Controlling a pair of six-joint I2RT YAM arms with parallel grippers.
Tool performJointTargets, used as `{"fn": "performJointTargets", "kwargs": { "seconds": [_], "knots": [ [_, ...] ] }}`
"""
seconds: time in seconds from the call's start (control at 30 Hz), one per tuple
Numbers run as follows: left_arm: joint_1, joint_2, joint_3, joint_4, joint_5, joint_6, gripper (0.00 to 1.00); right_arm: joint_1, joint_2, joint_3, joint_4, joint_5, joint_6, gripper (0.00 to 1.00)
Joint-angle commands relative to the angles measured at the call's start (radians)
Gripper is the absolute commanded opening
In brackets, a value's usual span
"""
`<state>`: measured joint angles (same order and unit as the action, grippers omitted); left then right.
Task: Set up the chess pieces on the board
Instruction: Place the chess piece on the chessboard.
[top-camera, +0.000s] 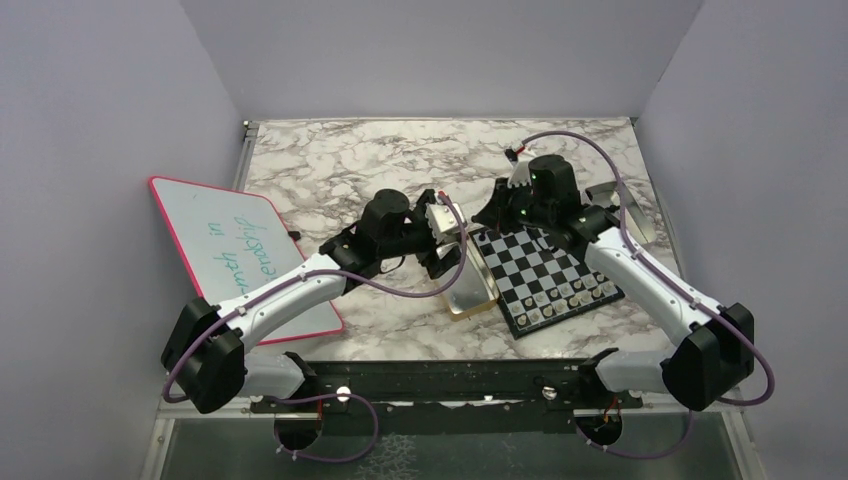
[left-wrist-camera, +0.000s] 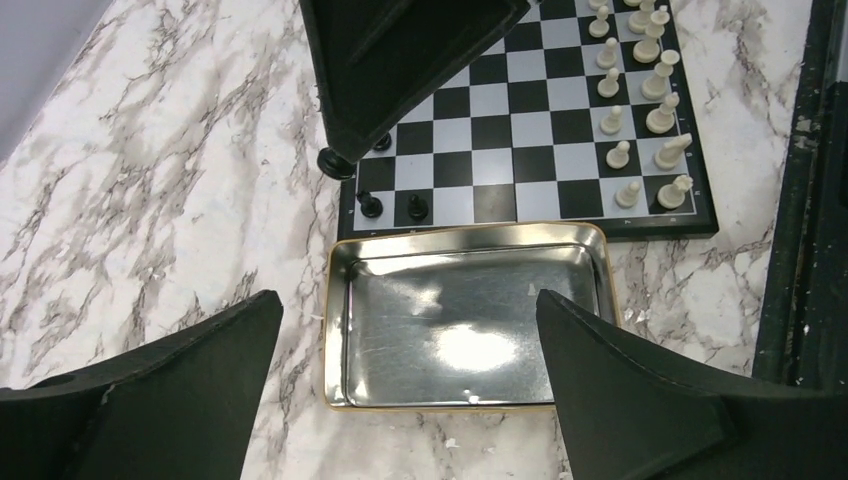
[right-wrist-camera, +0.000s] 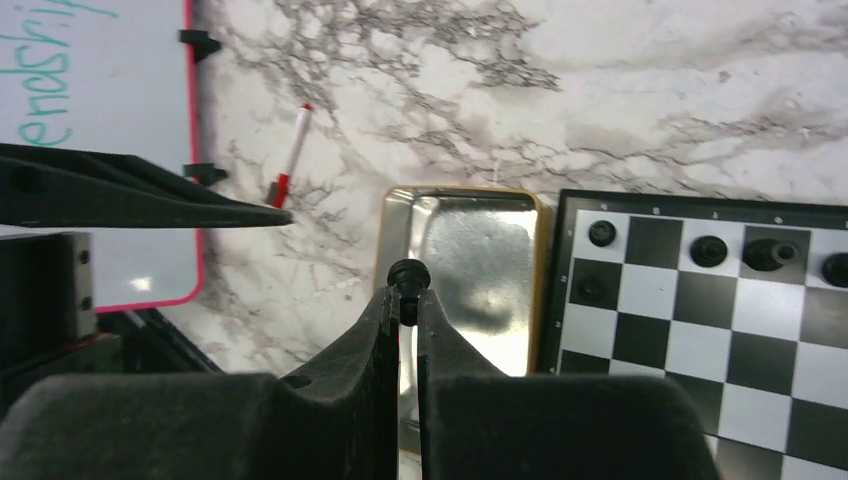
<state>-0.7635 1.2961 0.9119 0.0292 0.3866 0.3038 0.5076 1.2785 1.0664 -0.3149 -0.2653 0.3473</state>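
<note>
My right end effector (right-wrist-camera: 408, 305) pinches a black piece (right-wrist-camera: 408, 272); my left end effector (left-wrist-camera: 408, 303) hangs spread. Next I must lower it onto a free back-rank square of the board (right-wrist-camera: 650, 292).

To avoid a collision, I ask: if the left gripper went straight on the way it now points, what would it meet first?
Probably the floor of the gold tin, seen between the open fingers of the left gripper. Depth is unclear.

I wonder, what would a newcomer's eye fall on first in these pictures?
Probably the right gripper pinching a tiny black chess piece by a corner of the board. Then the empty gold tin beside the board, under the open left gripper, and the white pieces ranked along one board edge.
</note>
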Motion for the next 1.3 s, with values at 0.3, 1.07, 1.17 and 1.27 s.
{"fn": "performJointTargets", "kwargs": {
  "seconds": [0.3,1.07,1.17,1.27],
  "knots": [
    [-0.003,-0.18,-0.088,-0.065,-0.114,0.115,0.99,-0.013,0.219,0.184,-0.313,0.303,-0.126,0.02],
    [-0.005,-0.318,-0.199,0.012,-0.205,0.136,0.99,-0.321,0.411,0.286,-0.472,0.214,-0.173,0.03],
    [-0.005,-0.322,-0.201,0.011,-0.203,0.135,0.99,-0.331,0.435,0.297,-0.464,0.196,-0.171,0.03],
    [-0.005,-0.325,-0.202,0.011,-0.203,0.139,0.99,-0.331,0.458,0.305,-0.464,0.202,-0.171,0.03]
  ]
}}
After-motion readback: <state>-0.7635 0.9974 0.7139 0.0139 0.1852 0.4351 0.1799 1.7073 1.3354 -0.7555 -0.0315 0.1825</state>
